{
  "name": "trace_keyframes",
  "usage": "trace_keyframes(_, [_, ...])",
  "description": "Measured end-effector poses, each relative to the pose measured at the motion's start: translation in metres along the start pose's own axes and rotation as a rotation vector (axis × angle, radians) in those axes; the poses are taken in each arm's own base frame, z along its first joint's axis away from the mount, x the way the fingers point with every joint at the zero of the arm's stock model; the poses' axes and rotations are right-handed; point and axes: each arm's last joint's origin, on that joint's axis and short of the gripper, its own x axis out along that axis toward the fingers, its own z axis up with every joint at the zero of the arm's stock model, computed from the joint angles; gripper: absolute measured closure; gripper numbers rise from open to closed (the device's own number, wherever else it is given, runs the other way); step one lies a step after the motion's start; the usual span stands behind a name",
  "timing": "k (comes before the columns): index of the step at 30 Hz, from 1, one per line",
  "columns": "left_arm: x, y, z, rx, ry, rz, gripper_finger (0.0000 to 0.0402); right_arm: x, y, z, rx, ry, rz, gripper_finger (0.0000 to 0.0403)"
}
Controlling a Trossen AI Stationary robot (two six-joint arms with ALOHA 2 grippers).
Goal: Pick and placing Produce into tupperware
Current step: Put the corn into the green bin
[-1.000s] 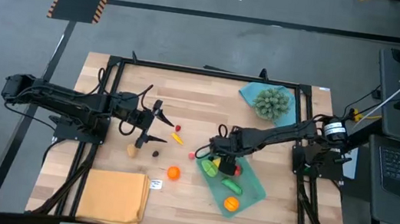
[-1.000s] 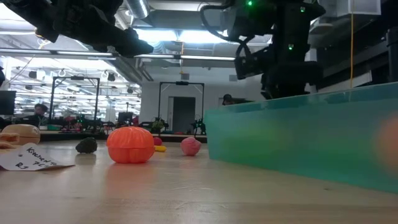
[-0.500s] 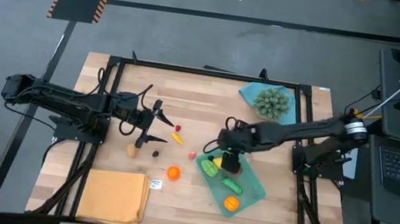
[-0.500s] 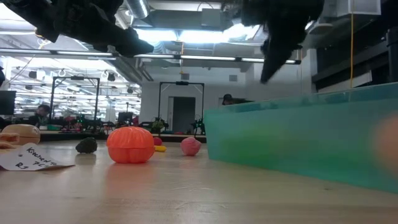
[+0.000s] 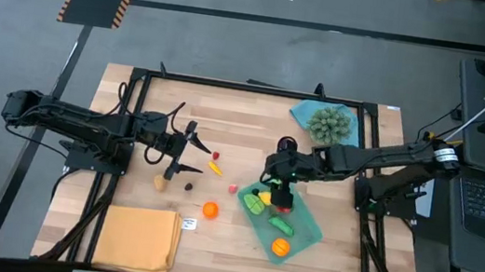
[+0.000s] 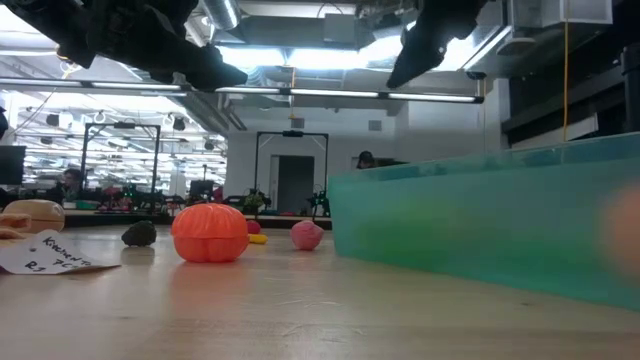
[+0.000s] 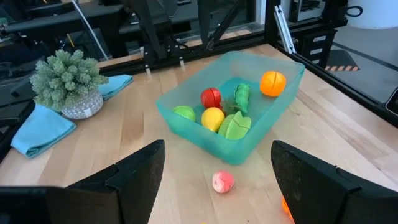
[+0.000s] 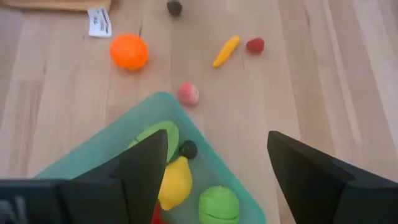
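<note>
Above the tupperware [image 5: 306, 227] — right gripper [image 5: 268, 169], fingers apart, empty.

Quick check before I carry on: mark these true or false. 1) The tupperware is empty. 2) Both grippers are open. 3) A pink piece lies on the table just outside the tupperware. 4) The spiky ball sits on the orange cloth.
1) False: the tupperware already holds several produce pieces.
2) True: the left gripper and the right gripper both stand open.
3) True: the pink piece lies beside its wall.
4) False: the spiky ball sits on the blue cloth.
</note>
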Motion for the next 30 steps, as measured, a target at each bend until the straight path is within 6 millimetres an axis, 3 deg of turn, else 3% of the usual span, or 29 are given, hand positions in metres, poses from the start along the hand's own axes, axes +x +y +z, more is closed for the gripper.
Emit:
trace_keyframes(7, [0.000,0.000,0.000,-0.001,0.000,0.000,0.0115,0.008,-0.003,-0.003,0.001,-0.022,-0.005,0.0125])
trace_keyframes(13, [0.000,0.000,0.000,-0.001,0.000,0.000,0.0115,0.025,-0.003,-0.001,-0.029,-0.270,-0.074,0.0125])
trace_keyframes(21, [0.000,0.000,0.000,-0.001,0.001,0.000,0.0115,0.049,-0.023,-0.021,0.028,-0.424,-0.138,0.0125])
trace_keyframes(30, [0.000,0.000,0.000,-0.001,0.001,0.000,0.0115,0.057,-0.045,-0.038,0.081,-0.639,-0.193,0.0125])
